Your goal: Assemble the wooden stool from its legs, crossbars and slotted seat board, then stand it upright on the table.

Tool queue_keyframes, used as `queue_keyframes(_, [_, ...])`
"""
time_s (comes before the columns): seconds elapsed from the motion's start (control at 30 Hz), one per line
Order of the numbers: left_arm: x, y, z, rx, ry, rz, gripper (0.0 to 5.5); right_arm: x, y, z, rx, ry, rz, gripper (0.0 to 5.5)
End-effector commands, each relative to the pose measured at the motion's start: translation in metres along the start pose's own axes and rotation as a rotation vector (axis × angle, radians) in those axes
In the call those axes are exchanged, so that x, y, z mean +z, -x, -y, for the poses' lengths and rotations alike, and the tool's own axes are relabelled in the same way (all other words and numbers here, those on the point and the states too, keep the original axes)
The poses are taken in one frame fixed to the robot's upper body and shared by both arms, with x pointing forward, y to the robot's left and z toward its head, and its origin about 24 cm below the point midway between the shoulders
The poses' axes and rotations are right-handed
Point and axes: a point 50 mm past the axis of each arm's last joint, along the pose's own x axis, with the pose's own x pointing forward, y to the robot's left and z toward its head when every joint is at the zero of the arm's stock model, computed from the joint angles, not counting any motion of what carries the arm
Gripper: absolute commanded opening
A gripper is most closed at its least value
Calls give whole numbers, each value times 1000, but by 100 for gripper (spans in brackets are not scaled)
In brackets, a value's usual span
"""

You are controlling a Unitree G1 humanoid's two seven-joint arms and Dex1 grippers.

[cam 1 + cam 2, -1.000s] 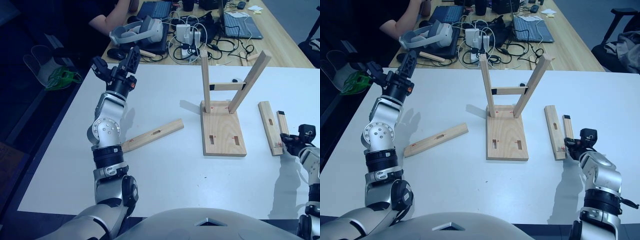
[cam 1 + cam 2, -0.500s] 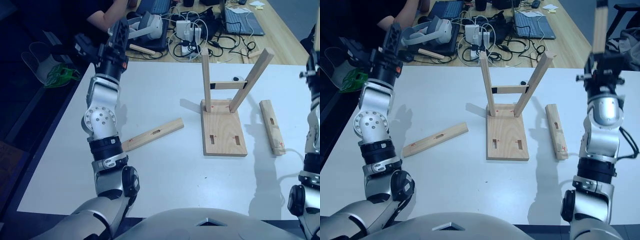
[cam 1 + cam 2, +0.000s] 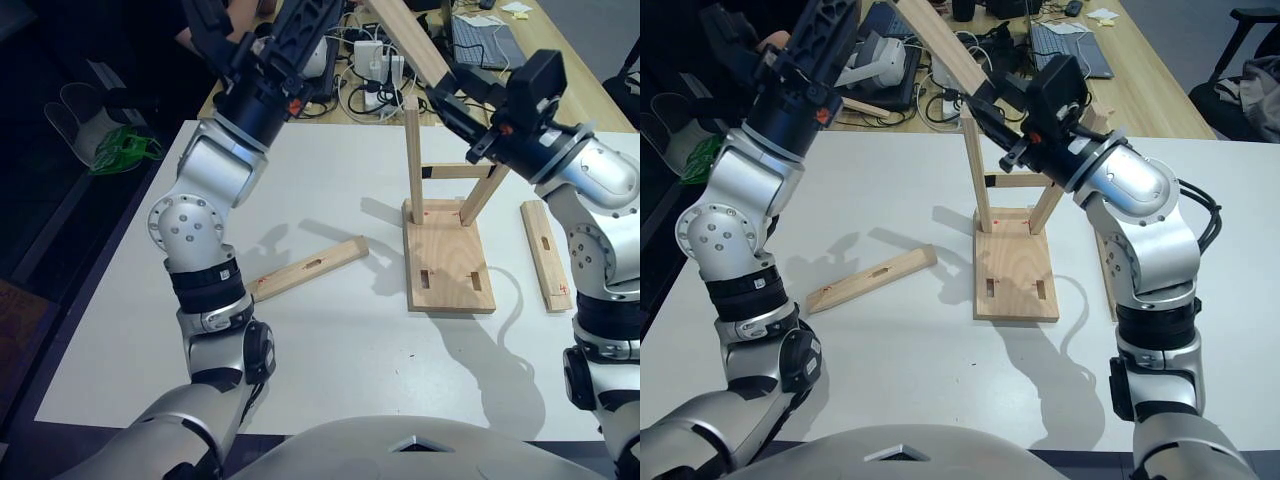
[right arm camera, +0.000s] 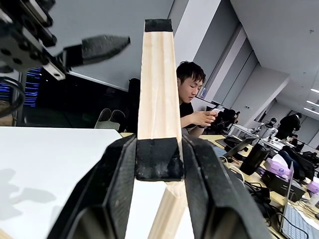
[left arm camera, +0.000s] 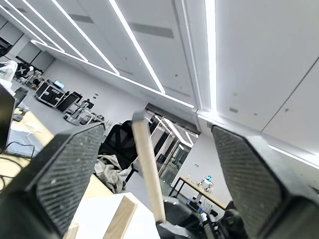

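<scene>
One white table [image 3: 330, 380] is topped by a slotted wooden seat board [image 3: 450, 255]. At 12 o'clock a thin wooden stick [image 3: 415, 42] has been lifted, clamped by the right gripper [image 3: 447, 92]; the left gripper [image 5: 157, 164] is spread wide, likely to take it.

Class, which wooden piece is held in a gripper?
The bar clamped and raised in the right gripper; the loose pieces lie flat on the table, the legs stand in the seat board.
</scene>
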Motion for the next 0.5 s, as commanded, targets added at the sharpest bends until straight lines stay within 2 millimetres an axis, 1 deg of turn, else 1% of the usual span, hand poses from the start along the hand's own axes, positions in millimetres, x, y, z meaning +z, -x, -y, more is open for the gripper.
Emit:
queue_keyframes(0.03, [-3,0,-3,16,-23,-21,398,10,-7,-8,46,7,30,129])
queue_keyframes(0.23, [-7,-1,-3,20,-15,-22,398,6,-11,-27,161,-1,-3,129])
queue_keyframes(0.27, [-8,-1,-3,19,-13,-23,380,5,-11,-29,174,2,-9,129])
queue_keyframes(0.33, [-9,-1,-2,18,-13,-28,361,3,-12,-32,187,2,-16,129])
queue_keyframes(0.5, [-16,0,-3,49,-18,-49,283,0,-12,-30,170,1,-20,129])
